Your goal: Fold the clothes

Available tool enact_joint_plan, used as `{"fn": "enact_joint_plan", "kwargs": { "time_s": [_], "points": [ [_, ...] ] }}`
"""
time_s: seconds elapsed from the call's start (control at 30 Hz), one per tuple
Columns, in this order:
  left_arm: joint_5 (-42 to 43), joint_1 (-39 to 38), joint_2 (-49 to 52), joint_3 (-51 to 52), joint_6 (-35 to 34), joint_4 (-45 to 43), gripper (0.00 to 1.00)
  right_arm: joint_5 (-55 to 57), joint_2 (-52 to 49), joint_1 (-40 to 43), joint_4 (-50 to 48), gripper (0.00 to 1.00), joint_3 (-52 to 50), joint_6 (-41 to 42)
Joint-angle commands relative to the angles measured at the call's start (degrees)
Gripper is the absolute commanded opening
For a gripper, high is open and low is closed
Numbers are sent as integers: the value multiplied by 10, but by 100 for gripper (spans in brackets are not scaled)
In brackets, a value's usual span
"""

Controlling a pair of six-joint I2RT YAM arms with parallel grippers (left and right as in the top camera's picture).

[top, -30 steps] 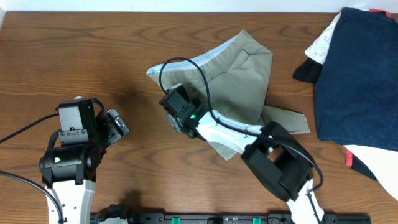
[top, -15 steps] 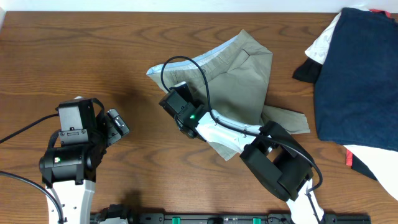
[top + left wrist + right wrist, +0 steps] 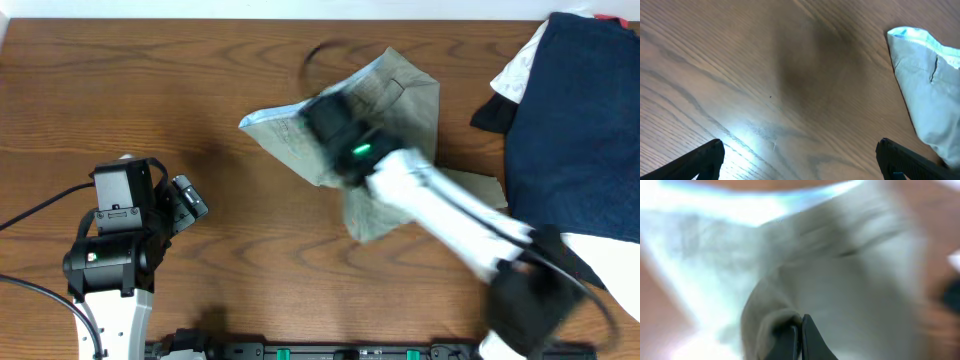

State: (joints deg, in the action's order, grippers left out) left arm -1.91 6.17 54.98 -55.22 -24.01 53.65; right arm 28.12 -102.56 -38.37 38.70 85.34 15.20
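My right gripper (image 3: 799,330) is clenched, its two dark fingers pressed together on a bunched fold of the khaki cotton shorts (image 3: 400,100), and in the right wrist view that pale olive cloth (image 3: 850,280) fills almost the whole picture, soft and blurred, with a brighter bluish-white band of lining along the top. From overhead my right arm (image 3: 440,200) reaches in a blur from the lower right corner up across the shorts, its dark wrist with a green light sitting over the middle of the garment. The shorts lie crumpled in the upper middle of the brown wooden counter (image 3: 150,90), one pointed corner stretching left and another flap lying towards the near edge beneath my arm. My left gripper (image 3: 800,152) is released, its fingers spread wide above bare wood with nothing between them; the left wrist view catches the pale, light-lined corner of the shorts (image 3: 930,85) at the right edge, well apart from those fingers. At the far right of the counter lies a large navy blue garment (image 3: 580,120) with a white garment (image 3: 520,70) showing at its upper left edge, both clear of the shorts.
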Motion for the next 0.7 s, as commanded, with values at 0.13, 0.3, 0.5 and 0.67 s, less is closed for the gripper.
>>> {"fn": "enact_joint_plan", "kwargs": {
  "time_s": [0.13, 0.3, 0.5, 0.67],
  "points": [
    [-9, 2, 0, -12, -3, 1, 98, 141, 88, 250, -86, 23, 12, -123],
    [-9, 2, 0, -12, -3, 1, 98, -55, 95, 368, -54, 99, 12, -104],
    [-9, 2, 0, -12, -3, 1, 98, -248, 95, 369, 59, 99, 12, -68],
    [-9, 2, 0, -12, -3, 1, 98, -408, 94, 327, 148, 99, 9, -106]
  ]
}}
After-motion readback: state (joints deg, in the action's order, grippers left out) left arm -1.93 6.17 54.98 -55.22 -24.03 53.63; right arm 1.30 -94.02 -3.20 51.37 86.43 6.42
